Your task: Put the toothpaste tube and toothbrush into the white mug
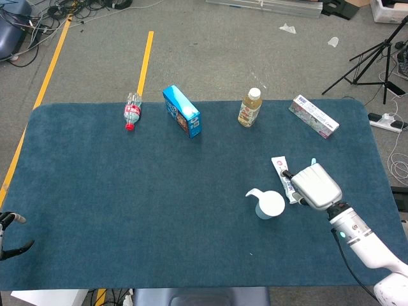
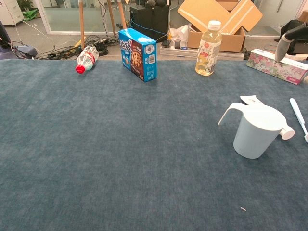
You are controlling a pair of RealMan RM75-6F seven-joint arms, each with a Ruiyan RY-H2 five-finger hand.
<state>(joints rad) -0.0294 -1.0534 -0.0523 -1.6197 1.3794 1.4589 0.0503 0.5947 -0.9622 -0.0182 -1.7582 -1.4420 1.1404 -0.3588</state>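
Note:
The white mug (image 1: 269,204) (image 2: 255,132) stands upright on the blue table with nothing in it. Just behind it to the right lies the toothpaste tube (image 1: 281,171), of which the chest view shows only the flat end (image 2: 250,100) and the cap (image 2: 288,133). The light-blue toothbrush (image 2: 298,118) lies flat to the mug's right. My right hand (image 1: 315,186) hovers palm down over the brush and the tube's lower end, fingers spread, holding nothing. One of its fingers (image 2: 281,43) shows high at the chest view's right edge. Only dark fingertips of my left hand (image 1: 13,233) show, apart and empty.
Along the far edge stand a lying water bottle (image 1: 132,111) (image 2: 85,59), a blue cookie box (image 1: 182,111) (image 2: 138,47), a juice bottle (image 1: 250,107) (image 2: 208,42) and a flowered tissue box (image 1: 313,115) (image 2: 276,65). The table's right edge (image 1: 382,172) runs close to my right hand.

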